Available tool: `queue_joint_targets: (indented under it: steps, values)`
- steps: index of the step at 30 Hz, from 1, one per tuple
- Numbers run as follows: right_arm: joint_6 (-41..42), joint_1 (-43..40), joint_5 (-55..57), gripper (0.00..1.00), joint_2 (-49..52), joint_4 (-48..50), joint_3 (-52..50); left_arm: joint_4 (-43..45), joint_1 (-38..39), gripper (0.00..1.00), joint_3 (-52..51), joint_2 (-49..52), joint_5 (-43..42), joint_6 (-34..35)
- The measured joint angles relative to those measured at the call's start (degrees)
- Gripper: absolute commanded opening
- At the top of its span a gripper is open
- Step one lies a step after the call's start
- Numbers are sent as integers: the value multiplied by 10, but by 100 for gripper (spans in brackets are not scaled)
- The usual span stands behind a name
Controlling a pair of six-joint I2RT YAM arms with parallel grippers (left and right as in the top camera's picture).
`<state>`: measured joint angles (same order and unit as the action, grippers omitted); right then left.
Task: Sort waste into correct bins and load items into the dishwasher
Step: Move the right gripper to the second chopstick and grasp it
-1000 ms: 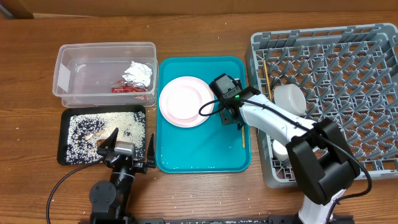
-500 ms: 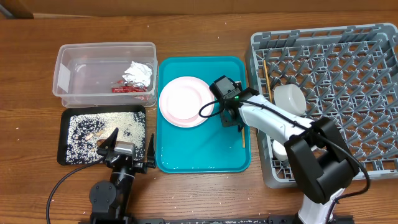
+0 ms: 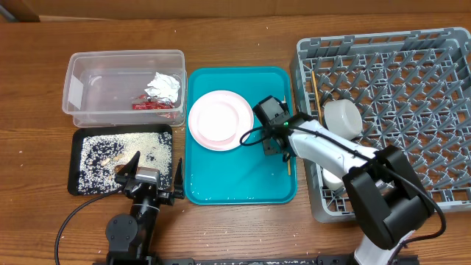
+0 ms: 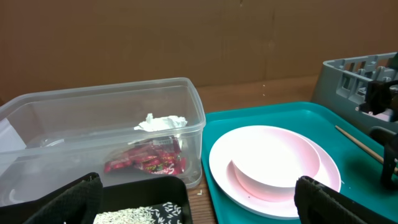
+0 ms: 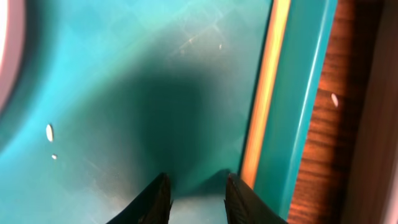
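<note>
My right gripper [image 3: 278,146] hovers low over the teal tray [image 3: 235,177], open, nothing between its jaws [image 5: 196,193]. A wooden chopstick [image 5: 264,93] lies just right of its fingers, along the tray's right wall [image 3: 288,163]. A small pink bowl [image 3: 221,118] sits on a pink plate [image 3: 197,131]. The grey dish rack [image 3: 412,88] holds a bowl [image 3: 343,116], a cup [image 3: 331,177] and another chopstick [image 3: 314,88]. The clear tub [image 3: 81,96] holds tissue [image 3: 165,87] and wrapper [image 3: 151,105]; the black tray [image 3: 73,165] holds food scraps [image 3: 121,147]. My left gripper [image 3: 153,171] stands open at the front.
The teal tray lies between the two bins and the rack, its right wall close to the rack's left wall. A few stray grains lie on the tray floor [image 5: 50,132]. Bare wooden table [image 3: 243,44] runs behind everything.
My right gripper has shifted slightly toward the front right, closer to the chopstick on the tray, and its jaws have narrowed a little. The left arm has not moved.
</note>
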<state>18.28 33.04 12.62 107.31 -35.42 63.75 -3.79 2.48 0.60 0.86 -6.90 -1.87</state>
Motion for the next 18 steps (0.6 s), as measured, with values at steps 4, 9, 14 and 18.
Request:
queue_joint_targets:
  steps: [4,9,14,18]
  values:
    - [10,-2,-2,28,-12,14,-20,0,0,100,0,0,0,0]
    - [10,-3,-4,28,-16,-14,-16,0,0,100,0,0,0,0]
    - [9,-3,-4,29,-27,-43,-4,0,0,100,0,0,0,0]
    - [9,-3,0,29,-44,-45,4,0,0,100,0,0,0,0]
